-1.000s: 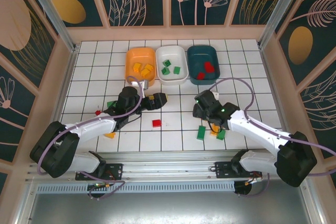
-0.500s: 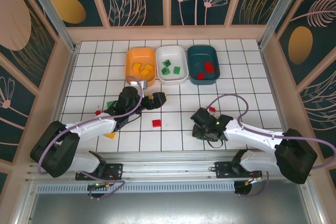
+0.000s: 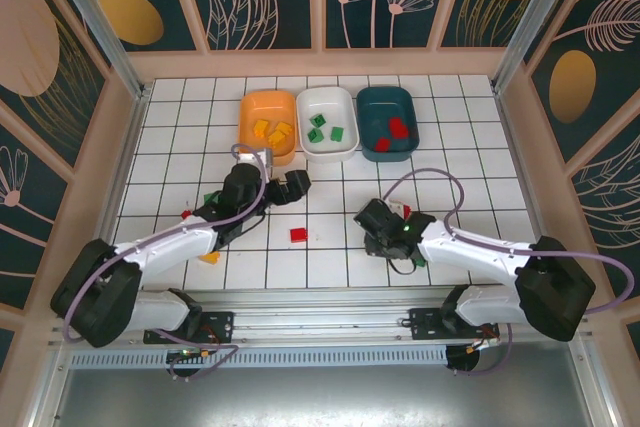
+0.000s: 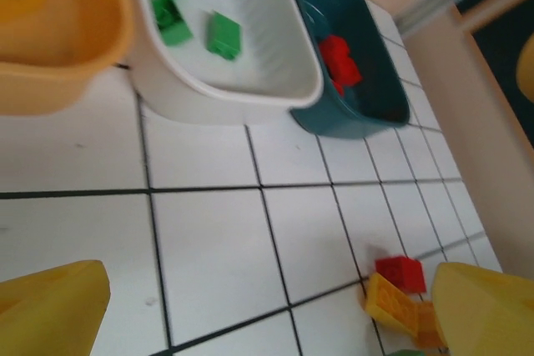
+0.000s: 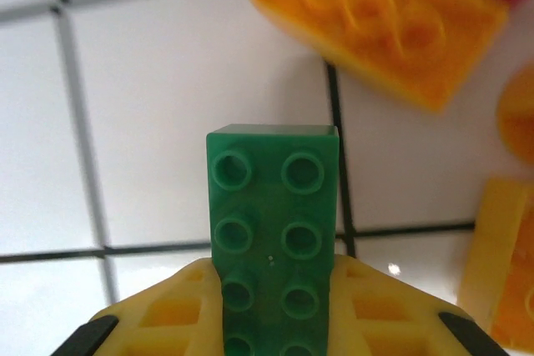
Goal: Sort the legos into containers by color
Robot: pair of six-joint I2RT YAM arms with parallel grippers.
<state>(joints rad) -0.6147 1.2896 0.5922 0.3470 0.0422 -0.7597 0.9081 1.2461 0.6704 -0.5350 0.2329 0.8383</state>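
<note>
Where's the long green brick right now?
Right wrist view: the green brick is clamped between the yellow fingers of the right gripper, low centre of frame, with an orange brick on the tiles just beyond it.

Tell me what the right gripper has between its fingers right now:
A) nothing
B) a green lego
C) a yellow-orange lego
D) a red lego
B: in the right wrist view the right gripper is shut on a green lego, studs facing the camera, while a yellow-orange lego lies loose beyond it.
</note>
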